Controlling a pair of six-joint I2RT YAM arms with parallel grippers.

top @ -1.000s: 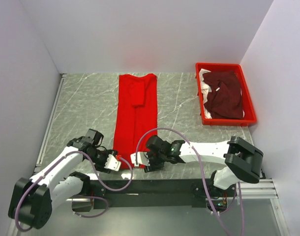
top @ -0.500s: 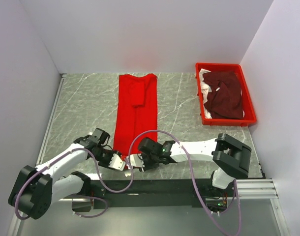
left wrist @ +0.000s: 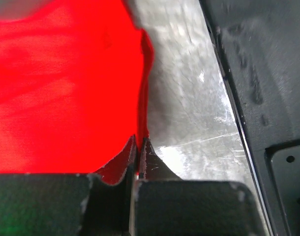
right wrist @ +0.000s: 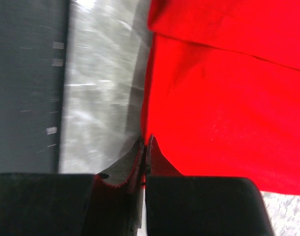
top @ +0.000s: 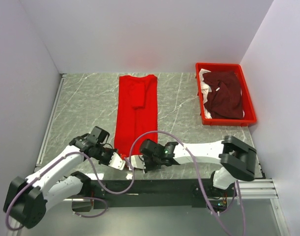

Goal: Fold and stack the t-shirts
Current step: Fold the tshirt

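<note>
Red t-shirt (top: 136,110) lies as a long folded strip running near to far, with my left gripper (top: 121,164) and right gripper (top: 135,161) at its near end. Left wrist: jaws pinched tight on the near hem. Right wrist: the same, clamped on the hem. I judge the cloth light and limp, so the two corners are my hold.

cropped: red shirt (left wrist: 66,88) — both wrist views | hidden: white fabric (top: 202,84) — mostly under maroon shirt (top: 225,96)

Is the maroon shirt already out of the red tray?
No, the maroon shirt lies crumpled inside the red tray in the top view.
</note>
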